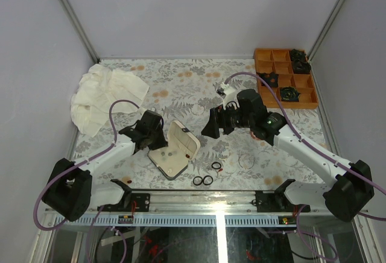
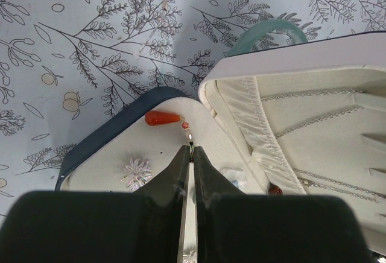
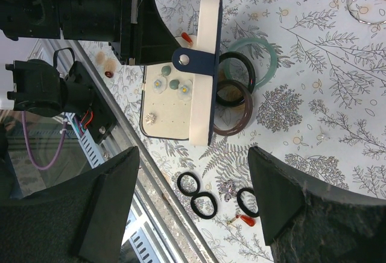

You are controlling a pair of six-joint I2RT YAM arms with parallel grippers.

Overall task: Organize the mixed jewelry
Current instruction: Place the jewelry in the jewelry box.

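Left wrist view has the left gripper [image 2: 190, 149] clenched on the wire hook of a red earring [image 2: 161, 118]. The earring's drop lies on the cream base of the open case [image 2: 114, 148], near a silver star piece [image 2: 137, 172]. The right gripper [image 3: 193, 154] hangs over the table [image 3: 338, 124] just right of the case, jaws spread wide and empty. Three black rings [image 3: 196, 194] and a small red bit [image 3: 244, 219] lie loose in front of the case. Three bangles [image 3: 251, 109] lie just behind the raised lid, and a clear hoop [image 3: 351, 6] sits well apart.
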